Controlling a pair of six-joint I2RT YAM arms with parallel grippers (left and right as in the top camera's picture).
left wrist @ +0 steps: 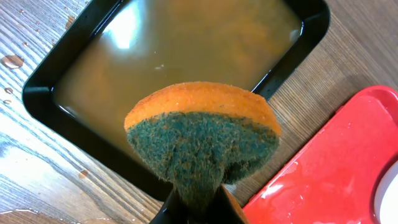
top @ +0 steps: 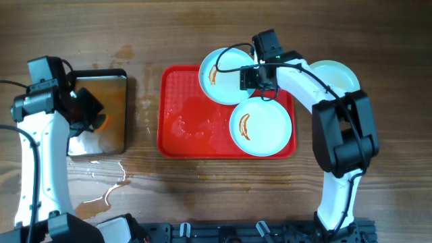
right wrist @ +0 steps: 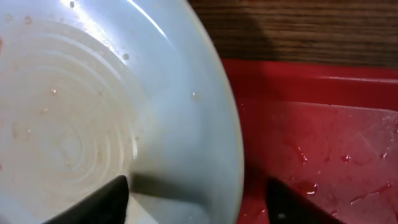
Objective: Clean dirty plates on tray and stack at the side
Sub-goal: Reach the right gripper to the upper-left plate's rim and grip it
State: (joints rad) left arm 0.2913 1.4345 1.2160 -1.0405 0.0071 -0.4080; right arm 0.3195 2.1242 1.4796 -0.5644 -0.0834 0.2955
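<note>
The red tray (top: pixel 182 128) lies mid-table and is wet. Two plates sit on it, each with an orange sauce streak: one at its far edge (top: pixel 223 77) and one at its near right (top: pixel 263 128). A third plate (top: pixel 335 77) lies on the table to the right of the tray. My right gripper (top: pixel 260 74) is open and straddles the rim of the far plate (right wrist: pixel 93 112), with one finger over the plate and one over the tray (right wrist: pixel 311 137). My left gripper (left wrist: pixel 196 208) is shut on an orange-and-green sponge (left wrist: pixel 202 134), held over the black pan.
A black-rimmed metal pan (top: pixel 125 111) of brownish water stands left of the tray; it also shows in the left wrist view (left wrist: pixel 37 93). Spilled water (top: pixel 101 196) lies on the wood in front of the pan.
</note>
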